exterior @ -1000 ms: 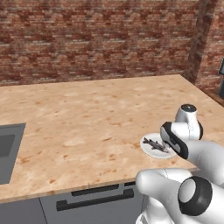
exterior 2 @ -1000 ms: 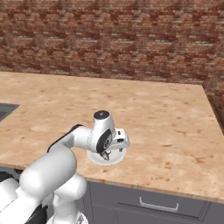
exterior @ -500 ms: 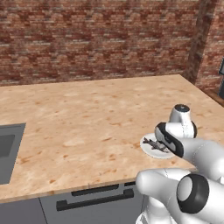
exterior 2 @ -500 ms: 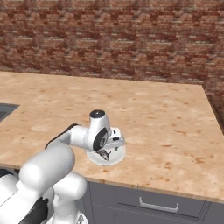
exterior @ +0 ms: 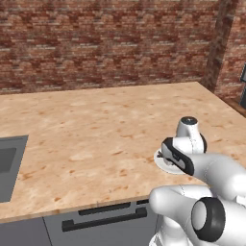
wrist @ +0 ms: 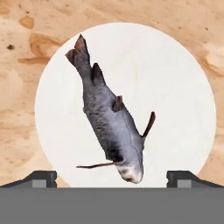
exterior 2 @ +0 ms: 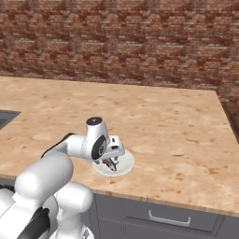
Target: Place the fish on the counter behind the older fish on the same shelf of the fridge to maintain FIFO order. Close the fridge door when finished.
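— From where you stand, how are the fingers [wrist: 41,178] set?

— Spread wide, one tip on each side at the near rim of the plate [wrist: 175,87], and nothing between them. They hold nothing yet. The gripper [exterior 2: 112,158] hangs low over the plate, near the front edge of the worktop [exterior: 96,125].

— And the fish [wrist: 109,122]?

— Lying on the plate, roughly in its middle. Seen along the hand, its head sits closest to the fingers, in the open gap between them but a bit toward one side. From there the body runs away from the hand on a slant, and the tail ends up toward the plate's far rim.

— So its long axis isn't square to the gap?

— No, I'd say it crosses at an angle. The tips stand either side of the head end, not the belly. To my eye the hand would want a small turn at the wrist, and to come down further along the body, before closing.

— Is the fridge anywhere near?

— I can't tell; beyond the plate there's bare worktop, then a brick wall [exterior 2: 121,42].
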Controlling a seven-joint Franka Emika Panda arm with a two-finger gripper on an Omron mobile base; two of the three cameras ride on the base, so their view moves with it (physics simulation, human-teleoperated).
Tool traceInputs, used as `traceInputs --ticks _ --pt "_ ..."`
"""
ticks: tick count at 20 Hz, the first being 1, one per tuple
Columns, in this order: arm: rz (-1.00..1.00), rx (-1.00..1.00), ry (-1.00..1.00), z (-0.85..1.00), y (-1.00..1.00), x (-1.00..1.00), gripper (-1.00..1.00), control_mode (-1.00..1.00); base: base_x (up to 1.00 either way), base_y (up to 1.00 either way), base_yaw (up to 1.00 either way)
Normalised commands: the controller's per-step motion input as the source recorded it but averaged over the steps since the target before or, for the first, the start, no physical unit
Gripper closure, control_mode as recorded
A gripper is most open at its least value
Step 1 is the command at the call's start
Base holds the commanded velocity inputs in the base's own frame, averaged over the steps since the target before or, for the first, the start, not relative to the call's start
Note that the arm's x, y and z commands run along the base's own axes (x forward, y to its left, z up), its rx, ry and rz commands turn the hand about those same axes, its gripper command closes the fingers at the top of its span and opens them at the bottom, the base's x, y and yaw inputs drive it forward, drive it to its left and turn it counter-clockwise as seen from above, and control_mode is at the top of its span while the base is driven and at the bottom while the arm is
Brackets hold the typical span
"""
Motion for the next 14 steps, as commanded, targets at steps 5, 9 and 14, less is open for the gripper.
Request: traceInputs --ticks 5,9,14 --pt "0.06 0.00 0.00 -0.12 0.00 0.11 -1.00 -1.00 0.00 0.00 0.00" --pt "0.07 0.00 0.01 -0.23 0.00 0.18 -1.00 -1.00 0.00 0.00 0.00" --pt "0.08 0.00 0.03 -0.23 0.00 0.24 -1.00 -1.00 0.00 0.00 0.00"
